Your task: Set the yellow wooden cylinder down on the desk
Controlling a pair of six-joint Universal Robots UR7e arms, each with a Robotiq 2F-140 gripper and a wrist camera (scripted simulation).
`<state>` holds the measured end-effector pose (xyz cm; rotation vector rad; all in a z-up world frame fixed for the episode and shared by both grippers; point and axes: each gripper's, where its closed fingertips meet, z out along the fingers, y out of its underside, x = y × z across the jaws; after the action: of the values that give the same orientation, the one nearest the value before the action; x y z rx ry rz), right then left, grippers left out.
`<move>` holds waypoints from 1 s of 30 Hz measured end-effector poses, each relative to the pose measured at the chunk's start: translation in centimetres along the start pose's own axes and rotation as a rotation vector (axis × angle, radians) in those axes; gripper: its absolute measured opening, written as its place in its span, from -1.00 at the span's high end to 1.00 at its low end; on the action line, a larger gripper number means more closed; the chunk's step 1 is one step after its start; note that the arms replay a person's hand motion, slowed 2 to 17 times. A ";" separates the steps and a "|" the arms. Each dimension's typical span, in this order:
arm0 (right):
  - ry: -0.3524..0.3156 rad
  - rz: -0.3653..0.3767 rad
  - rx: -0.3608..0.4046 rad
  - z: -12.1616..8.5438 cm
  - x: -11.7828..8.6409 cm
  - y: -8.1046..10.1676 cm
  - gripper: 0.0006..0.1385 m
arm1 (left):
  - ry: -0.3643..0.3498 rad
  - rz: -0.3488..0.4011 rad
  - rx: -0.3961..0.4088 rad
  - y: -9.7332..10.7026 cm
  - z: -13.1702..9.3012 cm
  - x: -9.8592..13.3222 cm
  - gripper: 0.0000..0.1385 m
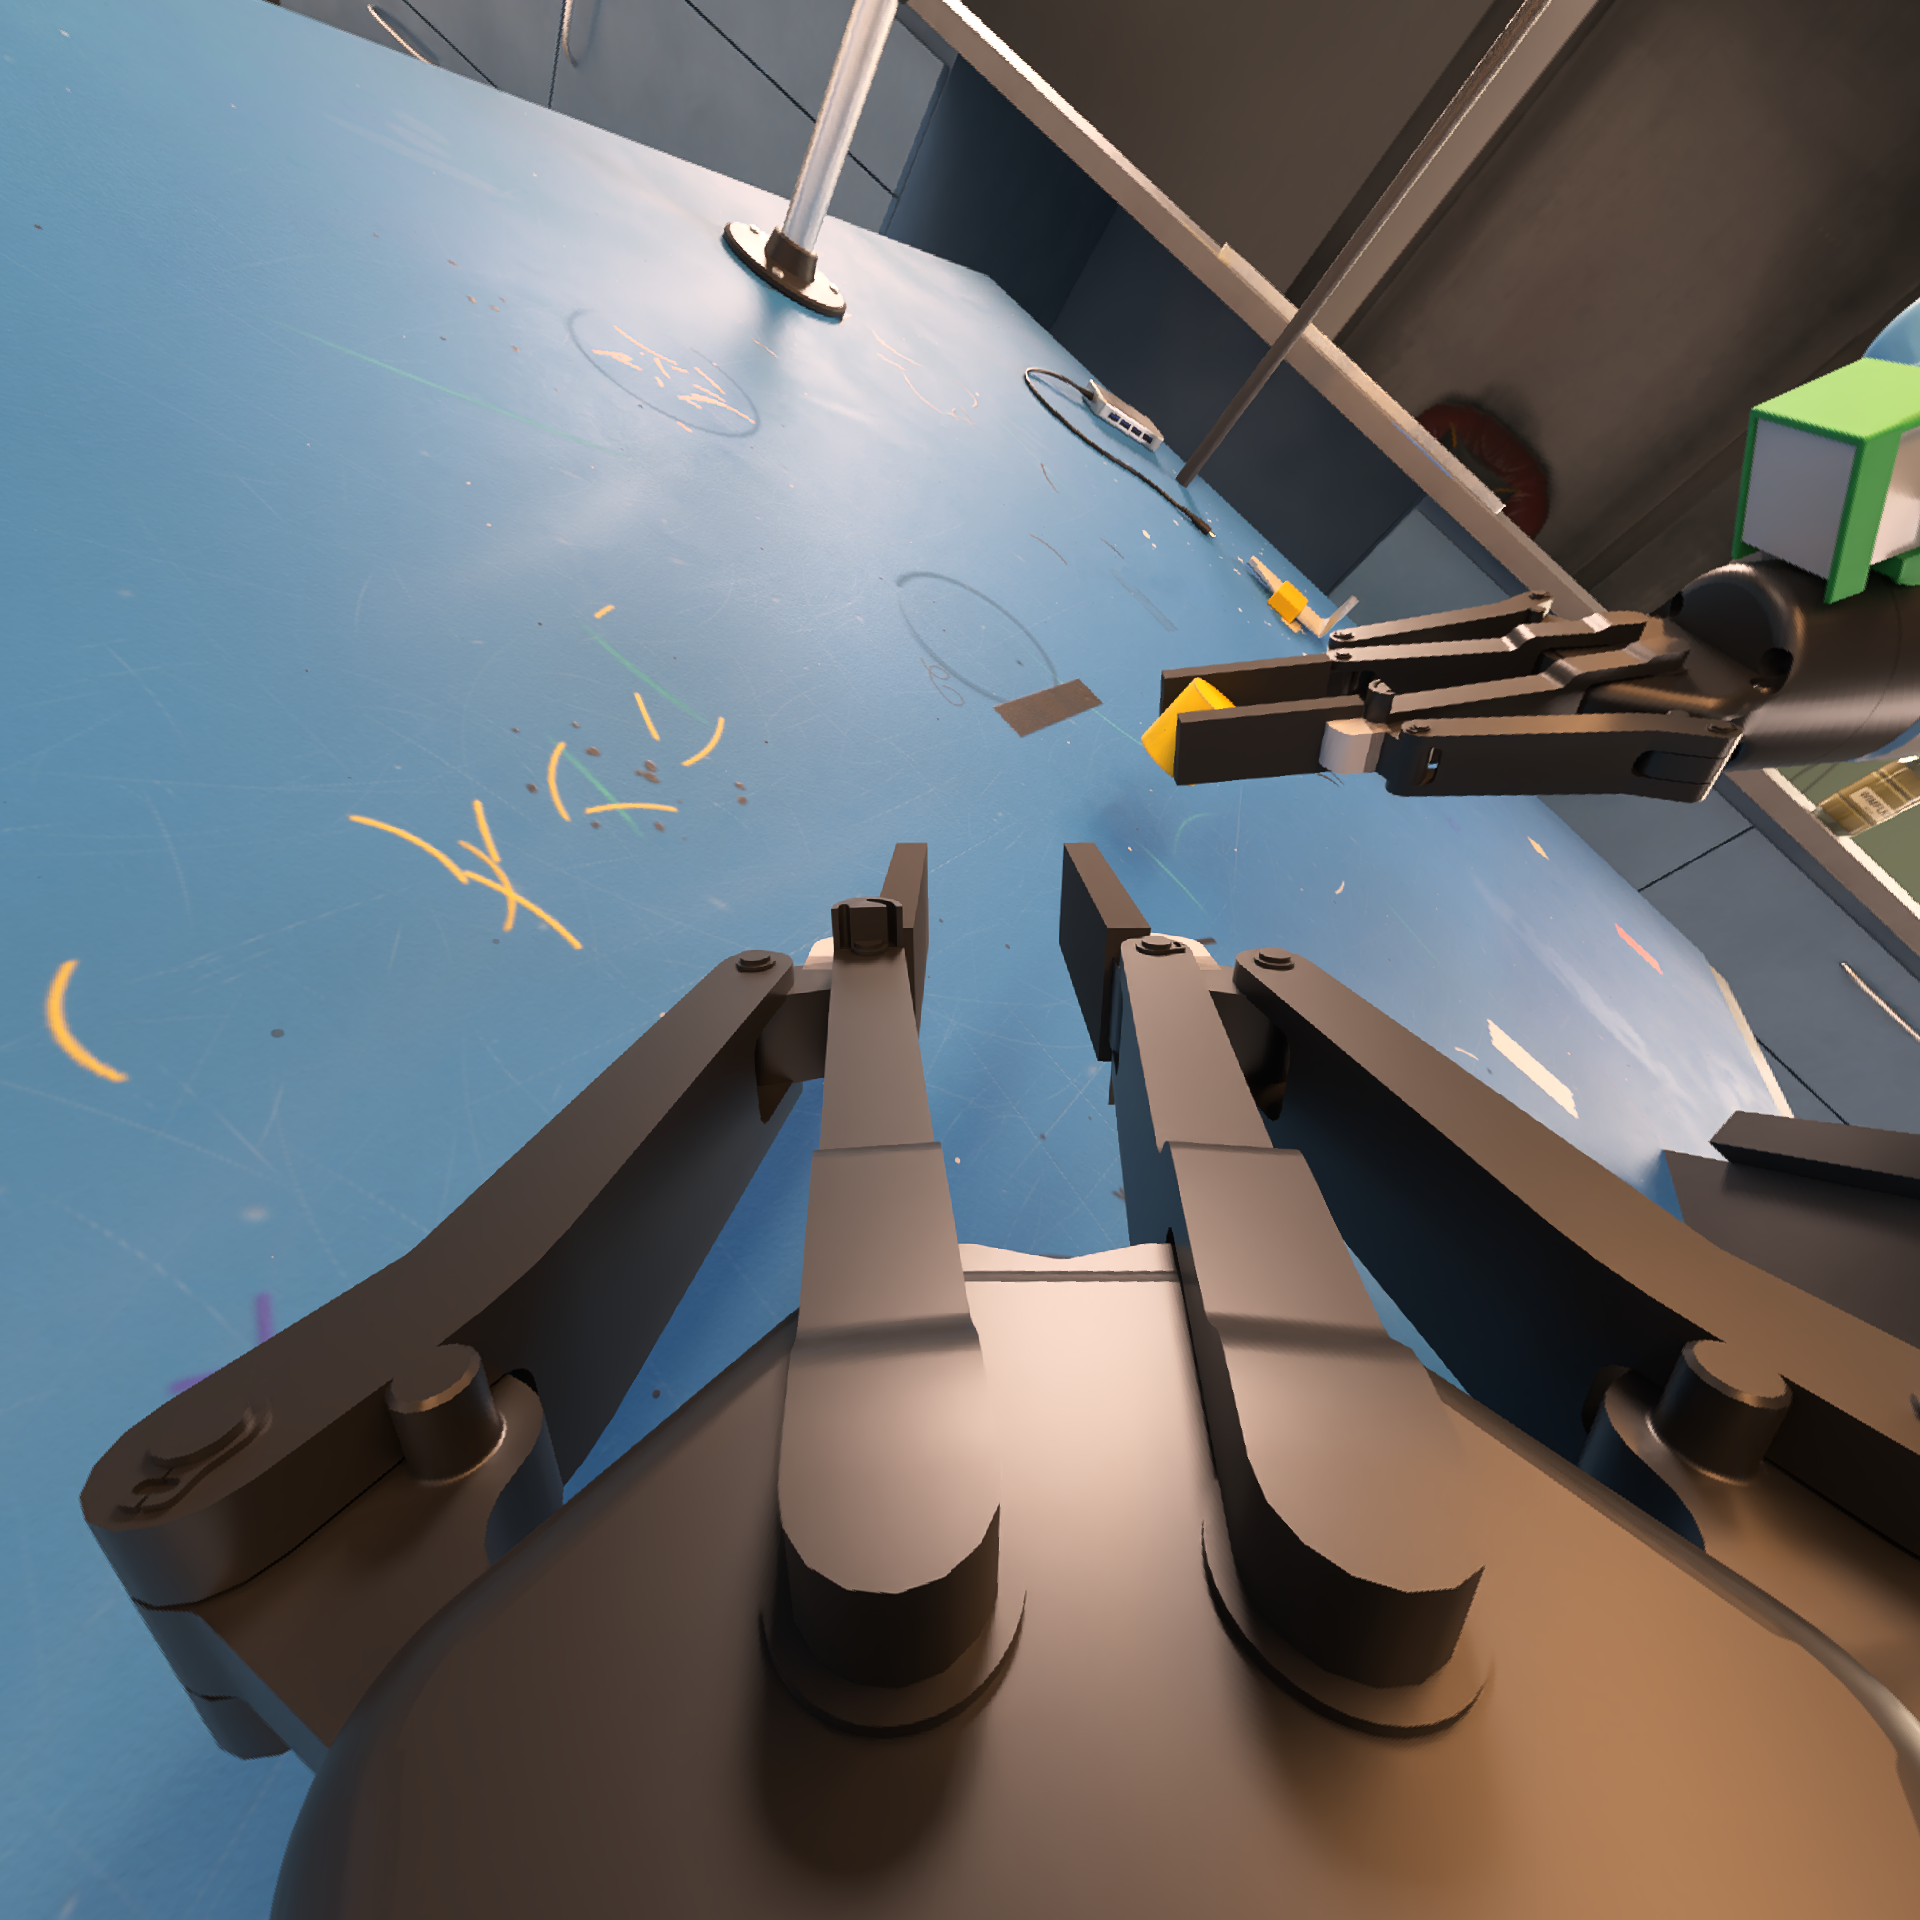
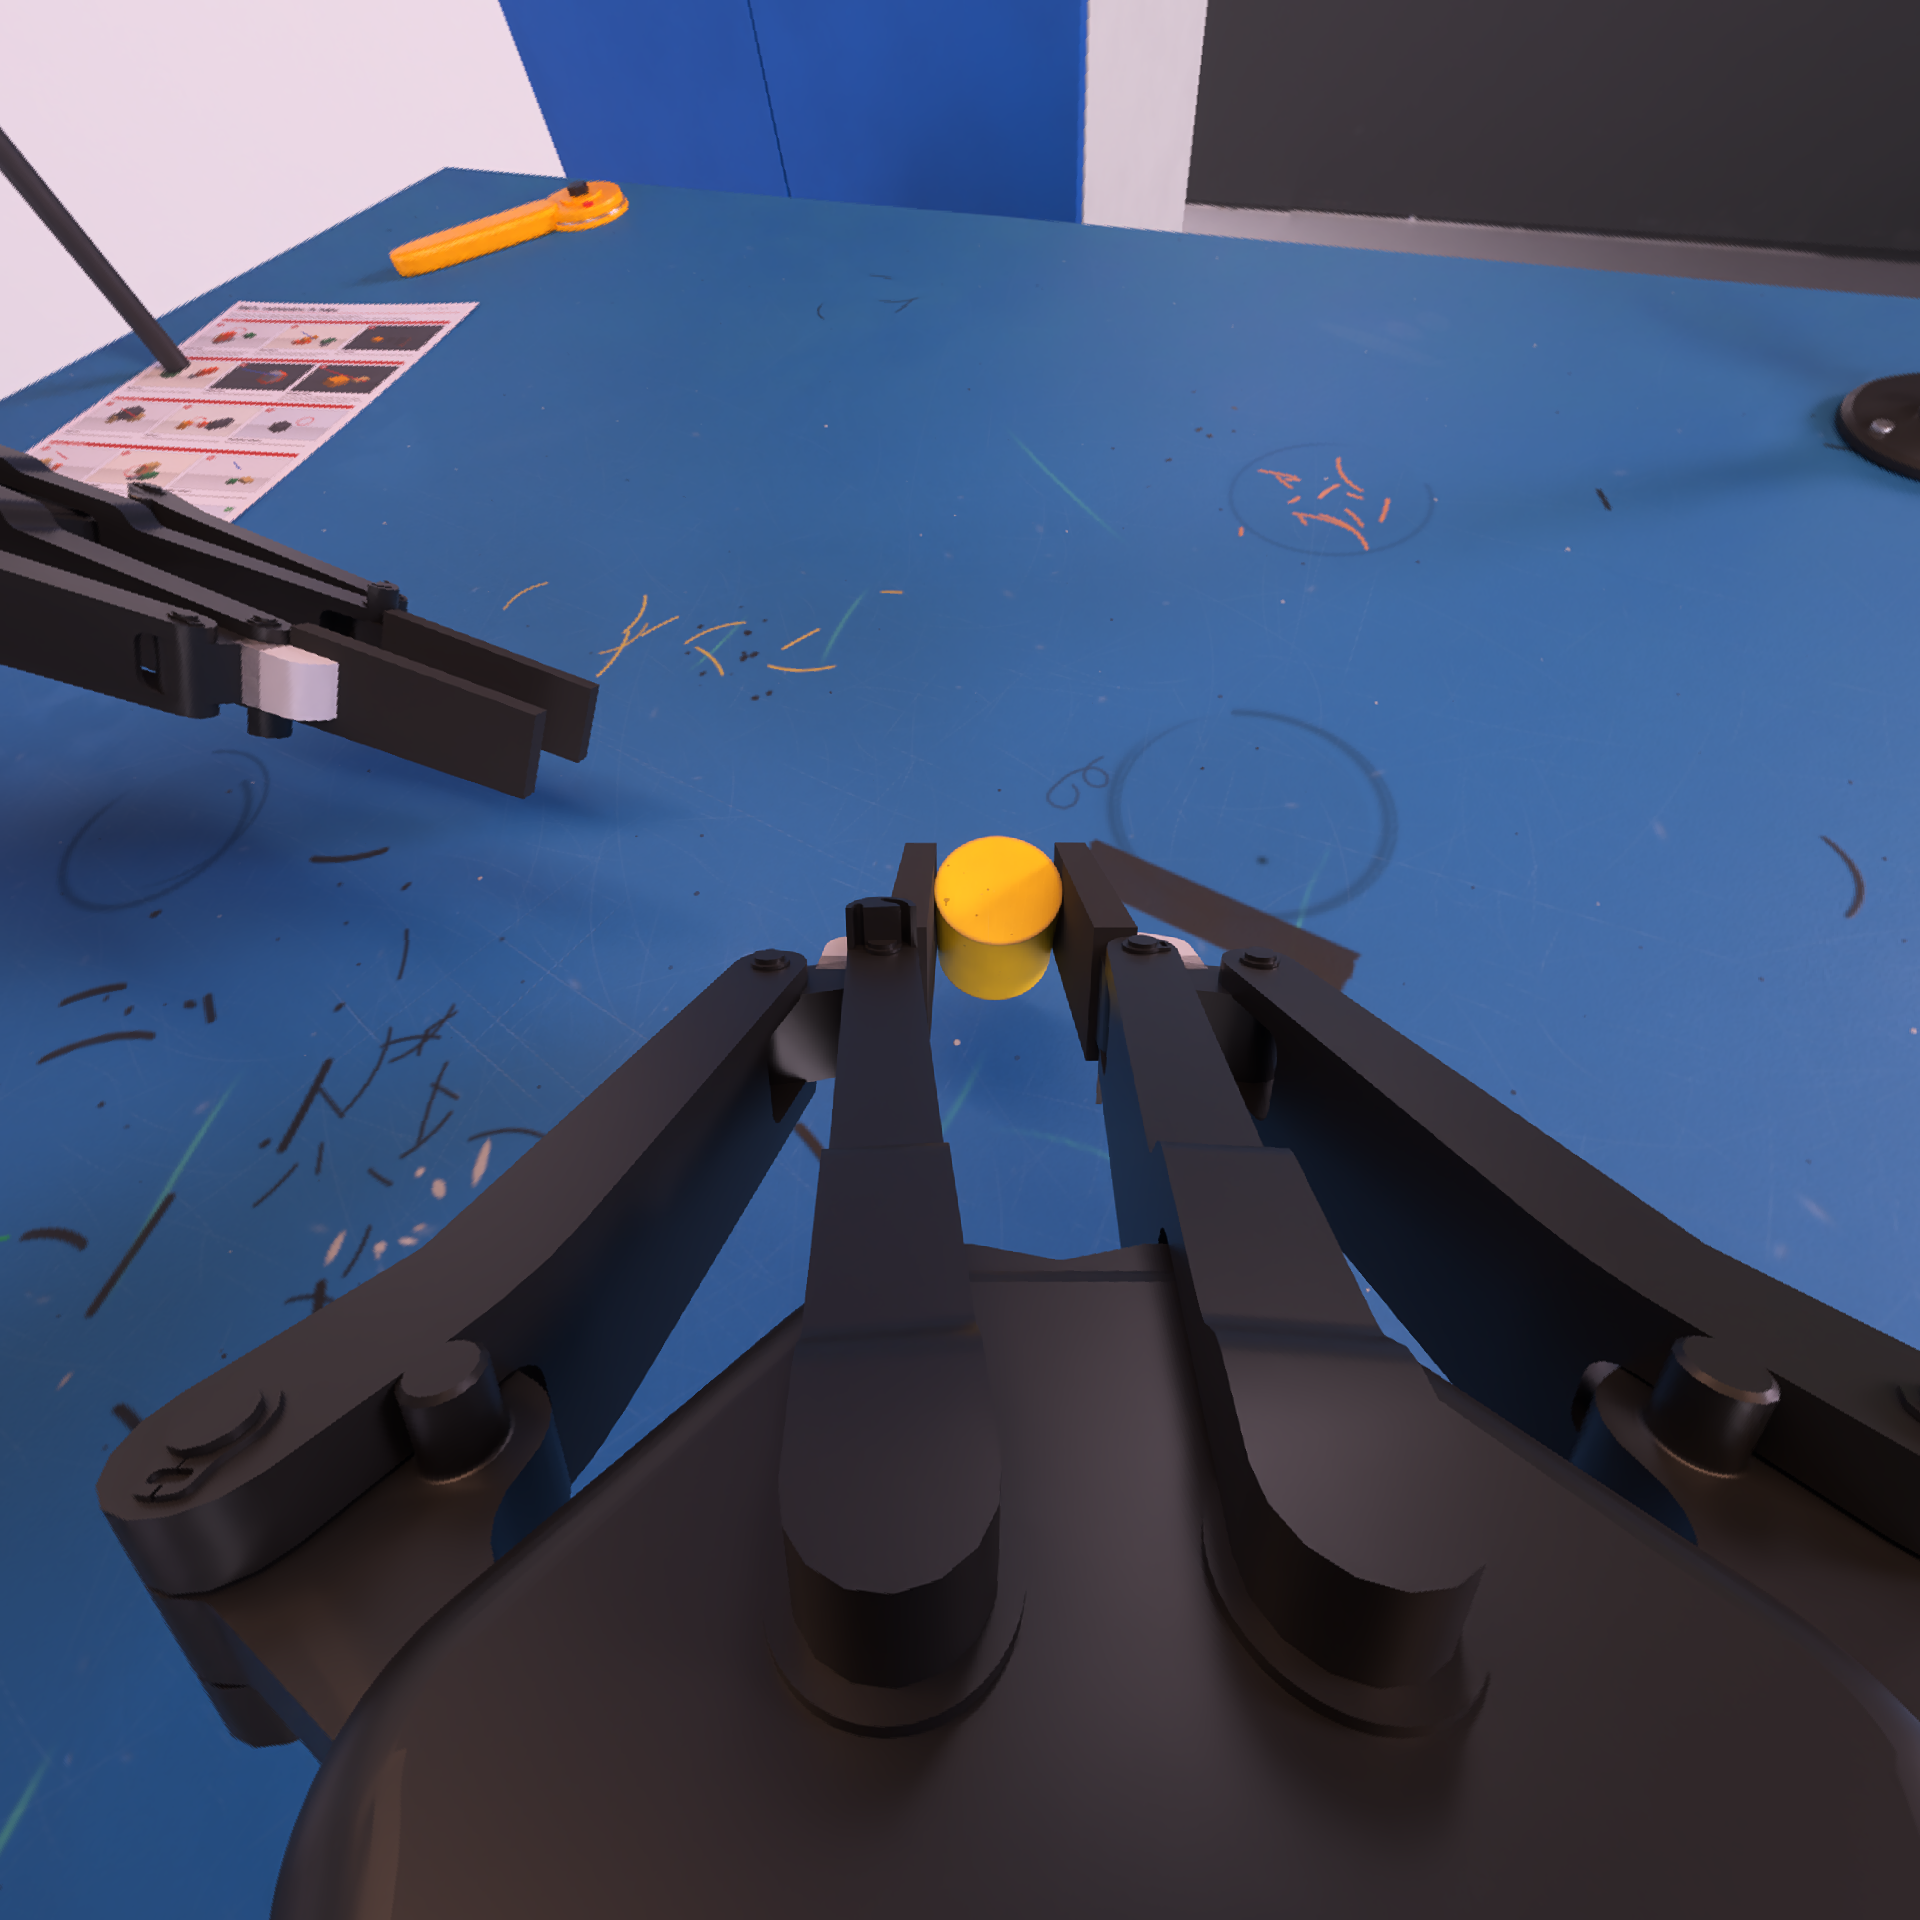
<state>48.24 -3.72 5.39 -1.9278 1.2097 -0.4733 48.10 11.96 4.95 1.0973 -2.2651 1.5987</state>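
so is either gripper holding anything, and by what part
The right gripper holds the yellow wooden cylinder by its curved sides, between its fingertips. The left gripper holds nothing, its jaws slightly apart.

An orange rotary cutter (image 2: 511, 229) lay at the upper left of the right wrist view, with a printed sheet (image 2: 249, 400) just below it near the left edge. In the left wrist view, a metal pole on a round base (image 1: 787, 272) stood at upper centre, a small USB hub (image 1: 1127, 418) with its cable to its right.
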 end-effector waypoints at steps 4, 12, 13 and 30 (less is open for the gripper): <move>0.031 0.020 -0.022 0.2 -0.1 0.8 0.57 | 0.003 -0.008 0.000 0.0 0.0 -0.1 0.50; 0.063 -0.010 -0.061 1.0 0.0 1.7 0.57 | 0.004 -0.004 -0.003 0.0 0.1 0.0 0.50; 0.061 -0.011 -0.057 1.1 0.0 1.6 0.57 | 0.005 -0.005 -0.004 0.0 0.1 0.0 0.50; 0.077 -0.053 -0.091 1.6 -0.4 2.0 0.57 | 0.014 -0.030 -0.022 0.2 0.3 -0.2 0.49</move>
<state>47.92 -3.17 2.90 -2.0394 1.2504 -0.5328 48.19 11.81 4.58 1.1066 -2.2411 1.5620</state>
